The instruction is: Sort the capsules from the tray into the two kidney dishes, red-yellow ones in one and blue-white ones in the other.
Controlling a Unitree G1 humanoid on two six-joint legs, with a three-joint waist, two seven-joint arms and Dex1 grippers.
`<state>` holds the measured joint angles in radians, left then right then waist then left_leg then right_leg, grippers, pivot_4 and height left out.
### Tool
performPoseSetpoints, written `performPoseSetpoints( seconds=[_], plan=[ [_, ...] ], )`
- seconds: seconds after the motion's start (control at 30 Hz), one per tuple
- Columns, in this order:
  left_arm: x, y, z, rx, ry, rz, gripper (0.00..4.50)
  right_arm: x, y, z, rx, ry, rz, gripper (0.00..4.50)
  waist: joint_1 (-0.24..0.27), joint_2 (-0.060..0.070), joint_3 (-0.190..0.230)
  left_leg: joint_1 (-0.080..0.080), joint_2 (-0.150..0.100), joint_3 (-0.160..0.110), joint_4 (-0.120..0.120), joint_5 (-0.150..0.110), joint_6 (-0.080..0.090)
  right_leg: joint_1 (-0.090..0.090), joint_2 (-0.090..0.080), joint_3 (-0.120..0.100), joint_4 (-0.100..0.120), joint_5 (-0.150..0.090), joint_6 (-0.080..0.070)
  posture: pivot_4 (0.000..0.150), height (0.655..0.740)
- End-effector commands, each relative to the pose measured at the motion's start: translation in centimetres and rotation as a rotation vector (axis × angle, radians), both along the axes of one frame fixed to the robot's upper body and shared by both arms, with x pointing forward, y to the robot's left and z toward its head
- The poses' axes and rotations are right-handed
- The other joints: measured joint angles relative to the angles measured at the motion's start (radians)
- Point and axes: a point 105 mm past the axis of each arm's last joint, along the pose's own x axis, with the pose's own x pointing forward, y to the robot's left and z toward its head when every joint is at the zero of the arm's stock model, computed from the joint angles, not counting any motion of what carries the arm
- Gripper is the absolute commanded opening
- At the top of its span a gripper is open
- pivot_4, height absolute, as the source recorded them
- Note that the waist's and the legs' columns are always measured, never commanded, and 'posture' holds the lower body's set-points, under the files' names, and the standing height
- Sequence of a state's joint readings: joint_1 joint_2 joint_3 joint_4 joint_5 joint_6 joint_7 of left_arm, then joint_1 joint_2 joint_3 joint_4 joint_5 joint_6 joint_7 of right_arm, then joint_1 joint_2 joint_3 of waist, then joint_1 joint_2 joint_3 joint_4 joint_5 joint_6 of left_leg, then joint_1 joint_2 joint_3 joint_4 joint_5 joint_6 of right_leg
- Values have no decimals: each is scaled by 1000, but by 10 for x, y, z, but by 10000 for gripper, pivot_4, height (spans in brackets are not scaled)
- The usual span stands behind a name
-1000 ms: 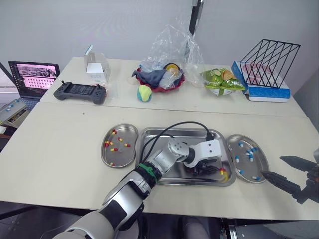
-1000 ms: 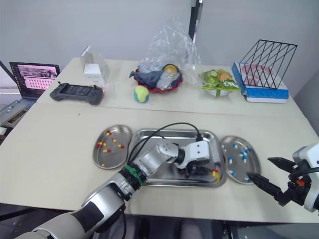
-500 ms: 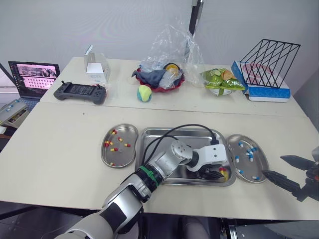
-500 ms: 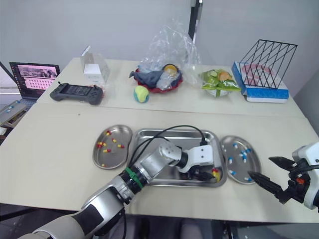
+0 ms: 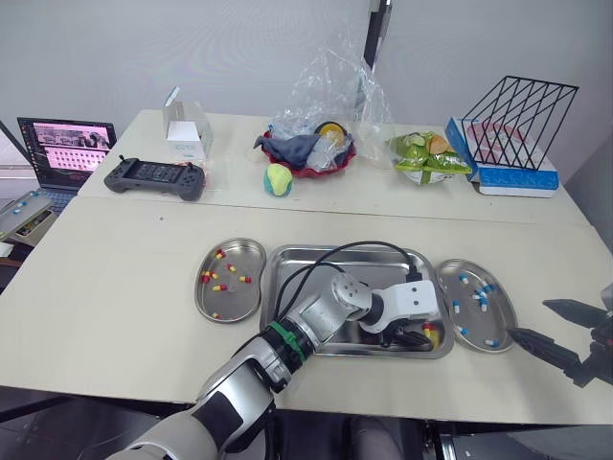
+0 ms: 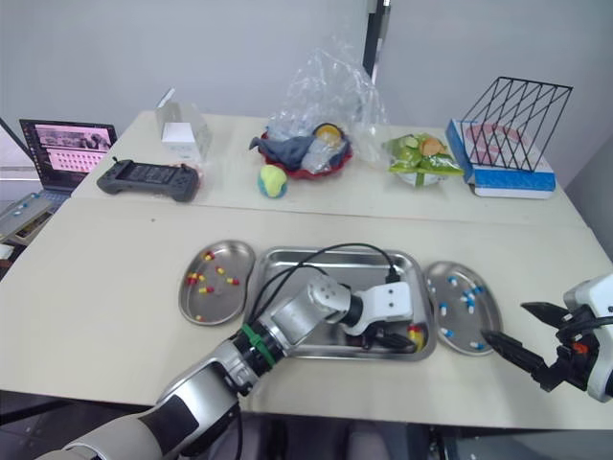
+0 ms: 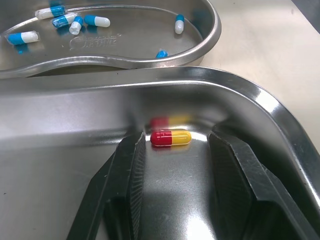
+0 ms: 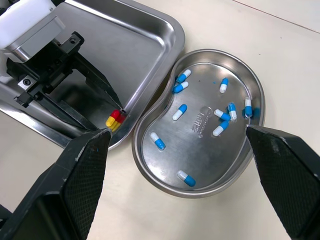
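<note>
A single red-yellow capsule (image 7: 171,137) lies in the near right corner of the steel tray (image 5: 335,253). My left gripper (image 5: 419,337) is open and low inside the tray, one finger (image 7: 131,160) on each side of the capsule without touching it. The kidney dish (image 5: 476,324) right of the tray holds several blue-white capsules (image 8: 179,111). The kidney dish (image 5: 233,295) left of the tray holds several red-yellow capsules (image 5: 218,286). My right gripper (image 5: 548,326) hangs open and empty over the table's front right, beside the right dish.
Across the back of the table stand a laptop (image 5: 65,146), a black game controller (image 5: 153,177), a small white box (image 5: 186,131), a red bowl under a plastic bag (image 5: 311,149), a tennis ball (image 5: 278,179), bagged vegetables (image 5: 428,155) and a wire rack (image 5: 517,120).
My left gripper has slid to the right along the tray's front into its right corner, so its fingers now flank the red-yellow capsule. The right gripper has hardly moved.
</note>
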<state>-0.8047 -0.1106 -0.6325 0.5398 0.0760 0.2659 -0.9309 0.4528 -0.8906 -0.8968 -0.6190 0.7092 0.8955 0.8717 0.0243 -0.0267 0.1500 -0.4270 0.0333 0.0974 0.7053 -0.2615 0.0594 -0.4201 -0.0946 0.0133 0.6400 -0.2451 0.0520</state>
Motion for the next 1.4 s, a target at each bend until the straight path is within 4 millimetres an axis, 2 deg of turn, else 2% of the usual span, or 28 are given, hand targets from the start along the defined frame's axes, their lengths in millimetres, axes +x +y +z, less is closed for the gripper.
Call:
performPoseSetpoints(
  seconds=[0.03, 0.07, 0.47, 0.67, 0.87, 1.07, 1.4],
  plan=[
    [-23, -23, 9, -54, 26, -68, 15569, 3, 0, 8, -34, -36, 16, 45000, 0, 0, 0, 0, 0, 0, 0, 0, 0, 0, 0, 0, 0, 0, 0, 1500, 7204],
    [-23, -23, 9, -53, 28, -71, 13340, 3, 1, 8, -34, -36, 16, 45000, 0, 0, 0, 0, 0, 0, 0, 0, 0, 0, 0, 0, 0, 0, 0, 1500, 7204],
    [-21, -22, 10, -58, 17, -56, 13340, 6, 2, 8, -34, -36, 23, 45000, 1, 0, 0, 0, 0, 0, 0, 0, 0, 0, 0, 0, 0, 0, 0, 1500, 7204],
    [-2, -15, 28, -118, 11, 3, 13340, 11, 4, 8, -29, -36, 38, 45000, -2, 0, 0, 0, 0, 0, 0, 0, 0, 0, 0, 0, 0, 0, 0, 1500, 7204],
    [-20, -18, 15, -78, 11, -67, 13340, 18, 6, 9, -27, -41, 52, 45000, -1, 0, 0, 0, 0, 0, 0, 0, 0, 0, 0, 0, 0, 0, 0, 1500, 7204],
    [-14, -17, 16, -67, -10, -50, 13340, 19, 7, 9, -28, -41, 56, 45000, 0, 0, 0, 0, 0, 0, 0, 0, 0, 0, 0, 0, 0, 0, 0, 1500, 7204],
    [-16, -15, 11, -30, -56, -80, 13340, 20, 7, 10, -30, -46, 56, 45000, 0, 0, 0, 0, 0, 0, 0, 0, 0, 0, 0, 0, 0, 0, 0, 1500, 7204]
  ],
)
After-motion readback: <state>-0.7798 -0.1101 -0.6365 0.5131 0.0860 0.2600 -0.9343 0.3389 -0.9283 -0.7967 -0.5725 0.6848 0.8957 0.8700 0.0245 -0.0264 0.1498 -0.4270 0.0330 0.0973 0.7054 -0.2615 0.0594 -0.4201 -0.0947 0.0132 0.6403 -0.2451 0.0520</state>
